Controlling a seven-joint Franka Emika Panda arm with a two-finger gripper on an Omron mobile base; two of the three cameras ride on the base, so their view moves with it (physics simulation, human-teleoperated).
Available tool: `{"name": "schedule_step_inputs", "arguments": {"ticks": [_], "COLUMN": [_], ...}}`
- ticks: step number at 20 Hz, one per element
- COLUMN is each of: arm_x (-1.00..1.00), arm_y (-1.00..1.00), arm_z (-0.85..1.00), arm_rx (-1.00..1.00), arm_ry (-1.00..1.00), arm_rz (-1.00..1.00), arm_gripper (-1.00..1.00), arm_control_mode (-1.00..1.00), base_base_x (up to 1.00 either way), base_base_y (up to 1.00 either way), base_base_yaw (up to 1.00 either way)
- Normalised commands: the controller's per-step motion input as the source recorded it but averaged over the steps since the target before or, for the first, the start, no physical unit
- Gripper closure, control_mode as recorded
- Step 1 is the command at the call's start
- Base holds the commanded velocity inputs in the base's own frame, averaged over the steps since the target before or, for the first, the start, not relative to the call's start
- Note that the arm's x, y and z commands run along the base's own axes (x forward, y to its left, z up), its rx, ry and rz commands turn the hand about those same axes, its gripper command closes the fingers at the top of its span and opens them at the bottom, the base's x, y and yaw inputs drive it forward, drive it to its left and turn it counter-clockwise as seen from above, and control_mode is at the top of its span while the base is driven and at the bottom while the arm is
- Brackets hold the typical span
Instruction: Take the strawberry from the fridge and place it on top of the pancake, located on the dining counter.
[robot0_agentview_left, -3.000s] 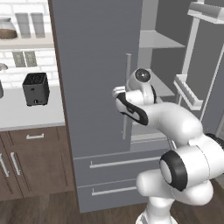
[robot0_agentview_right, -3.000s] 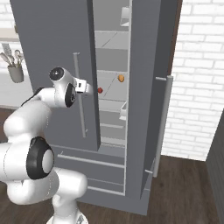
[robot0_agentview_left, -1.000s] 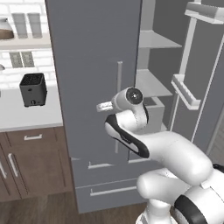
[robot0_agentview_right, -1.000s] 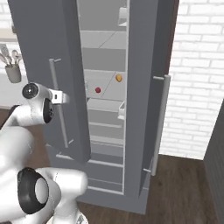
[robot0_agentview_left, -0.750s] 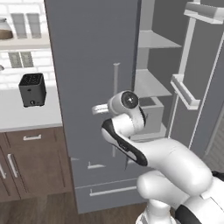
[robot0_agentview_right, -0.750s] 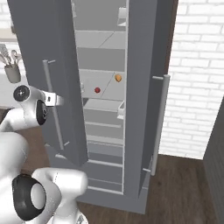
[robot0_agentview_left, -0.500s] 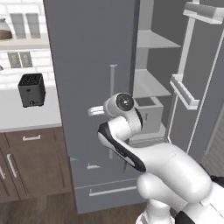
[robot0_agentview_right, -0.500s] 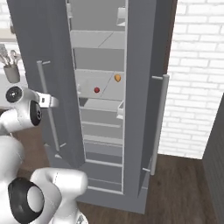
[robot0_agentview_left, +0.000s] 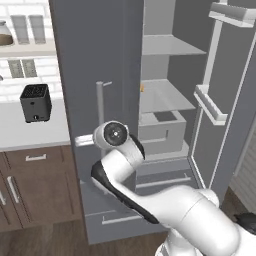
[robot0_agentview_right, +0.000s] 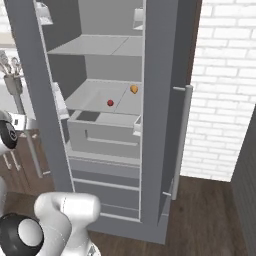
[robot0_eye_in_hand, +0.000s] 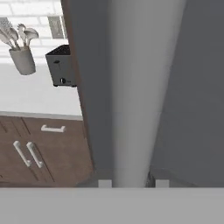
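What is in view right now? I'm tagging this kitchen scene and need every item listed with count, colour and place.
fridge: one, matte grey, centre, left door swung open.
door handle: one, pale grey bar, close in front of the hand.
strawberry: one, dark red, middle fridge shelf.
oval food item: one, orange-tan, same shelf, behind and right of the strawberry.
fridge bin: one, pale grey, below that shelf.
toaster: one, black, white wall counter left of the fridge.
utensil cup: one, grey, on that counter.
cabinets: brown, under the counter.
brick wall: white, right of the fridge.
gripper: one, pale grey tips either side of the door handle.
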Motion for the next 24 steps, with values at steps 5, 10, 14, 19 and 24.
{"name": "schedule_step_inputs", "arguments": {"ticks": [5, 10, 14, 19, 24], "arm_x": [-0.09, 0.01, 0.06, -0.78, -1.0], "arm_y": [1.0, 1.0, 1.0, 0.77, 0.33], "arm_z": [-0.46, -0.47, -0.39, 0.11, 0.52], "arm_rx": [0.0, 0.0, 0.0, 0.05, 0.08], "arm_ry": [0.0, 0.0, 0.0, 0.0, 0.0], "arm_rz": [0.0, 0.0, 0.0, 0.0, 0.0], "arm_gripper": [1.0, 1.0, 1.0, 1.0, 1.0], "arm_control_mode": [-1.0, -1.0, -1.0, -1.0, -1.0], "base_base_x": [0.0, 0.0, 0.0, 0.0, 0.0], "base_base_y": [0.0, 0.0, 0.0, 0.0, 0.0], "base_base_yaw": [0.0, 0.0, 0.0, 0.0, 0.0]}}
